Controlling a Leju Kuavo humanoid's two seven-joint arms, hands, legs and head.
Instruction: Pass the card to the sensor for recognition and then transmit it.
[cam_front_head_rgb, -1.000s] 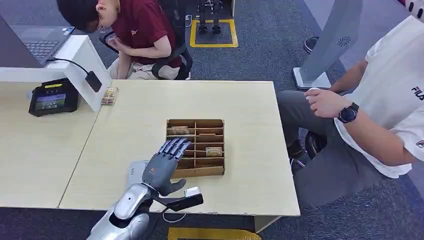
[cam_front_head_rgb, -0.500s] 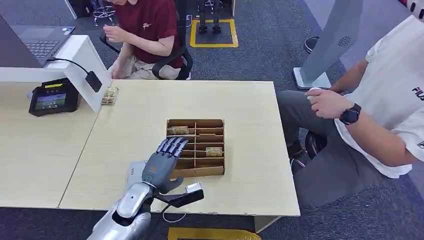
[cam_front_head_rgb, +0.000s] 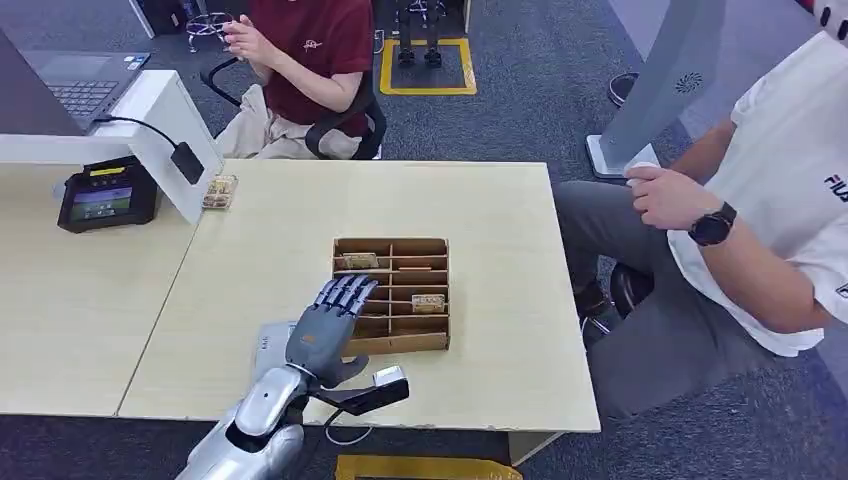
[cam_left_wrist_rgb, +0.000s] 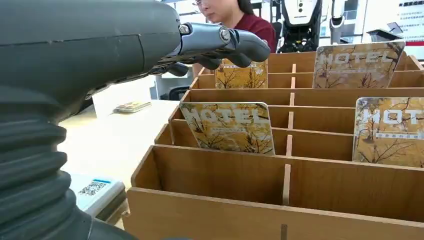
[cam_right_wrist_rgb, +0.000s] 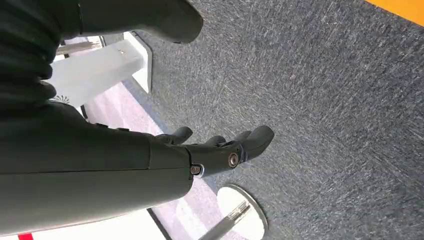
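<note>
cards (cam_left_wrist_rgb: 230, 127): showing a golden-yellow print with dark bare trees, pale HOTEL lettering
box (cam_front_head_rgb: 430, 342): looking plain brown wood
table (cam_front_head_rgb: 280, 220): showing light beige woodgrain
left hand (cam_front_head_rgb: 325, 330): looking dark grey, arm shining silver
floor (cam_right_wrist_rgb: 325, 100): looking speckled grey carpet
</note>
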